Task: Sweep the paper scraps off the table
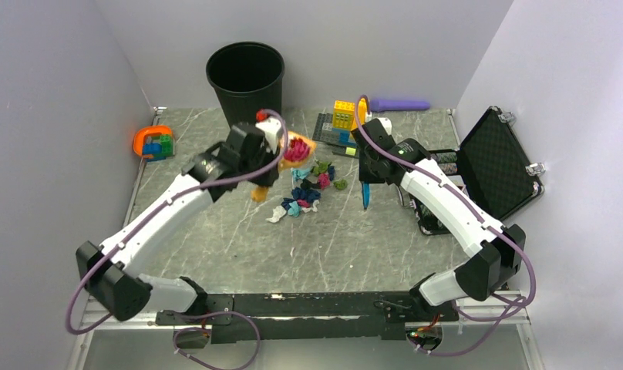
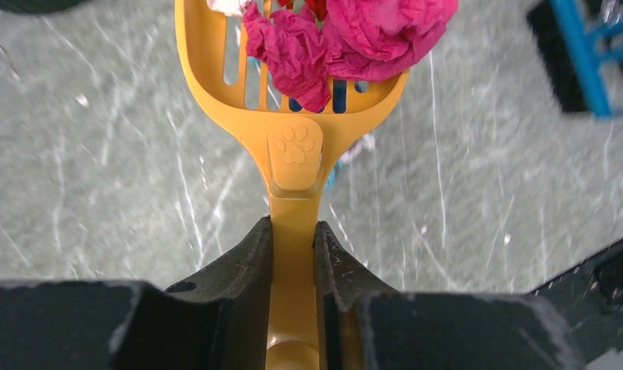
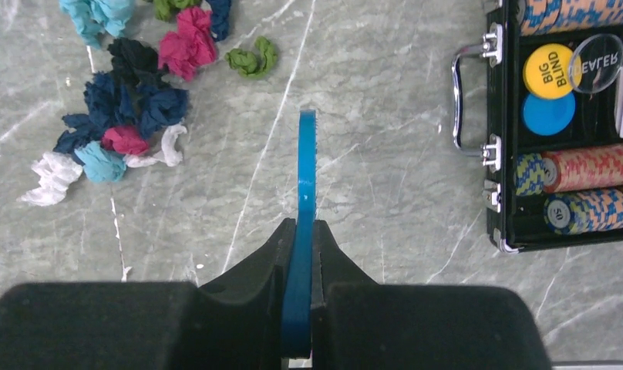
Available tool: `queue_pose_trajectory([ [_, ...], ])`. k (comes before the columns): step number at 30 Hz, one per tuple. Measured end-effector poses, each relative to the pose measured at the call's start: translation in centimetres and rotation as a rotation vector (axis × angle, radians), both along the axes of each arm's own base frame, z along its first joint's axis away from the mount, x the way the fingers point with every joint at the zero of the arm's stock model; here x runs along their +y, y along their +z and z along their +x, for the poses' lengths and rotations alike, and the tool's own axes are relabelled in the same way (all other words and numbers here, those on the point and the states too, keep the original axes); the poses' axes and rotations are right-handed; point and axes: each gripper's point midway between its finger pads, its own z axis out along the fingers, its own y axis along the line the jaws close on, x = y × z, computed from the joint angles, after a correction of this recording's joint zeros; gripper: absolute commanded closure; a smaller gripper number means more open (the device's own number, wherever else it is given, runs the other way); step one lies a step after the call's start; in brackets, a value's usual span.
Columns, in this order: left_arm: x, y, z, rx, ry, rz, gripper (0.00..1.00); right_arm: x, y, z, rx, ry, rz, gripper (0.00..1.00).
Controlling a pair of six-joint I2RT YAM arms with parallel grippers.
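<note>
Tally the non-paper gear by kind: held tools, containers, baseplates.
Held tools: 2 (yellow scoop, blue tool)
Containers: 3 (black bin, open chip case, orange container with toy bricks)
Brick baseplate: 1
Total: 6

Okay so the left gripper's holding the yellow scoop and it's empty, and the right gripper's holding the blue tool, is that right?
Not quite. The yellow scoop in the left gripper is not empty: the left wrist view shows pink paper scraps lying in it. The rest stands: the right gripper holds the blue tool.
</note>
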Motion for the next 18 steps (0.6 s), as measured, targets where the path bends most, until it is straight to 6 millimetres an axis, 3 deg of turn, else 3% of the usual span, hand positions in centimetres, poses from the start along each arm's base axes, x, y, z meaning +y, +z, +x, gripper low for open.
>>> queue_pose_trajectory([
  [6, 0.1, 5.7, 7.7, -0.051, 0.089, -0.058, 1.0, -0.1, -1.2, -0.7, 0.038, -0.023, 0.006, 1.0],
  [11, 1.3, 9.2, 13.8, -0.09, 0.155, -0.128, 1.0, -0.2, -1.3, -1.0, 0.047, -0.027, 0.008, 1.0],
  [18, 3.2, 11.5, 20.0, -0.072, 0.24, -0.387, 1.0, -0.7, -0.8, -2.0, 0.045, -0.026, 0.02, 1.0],
])
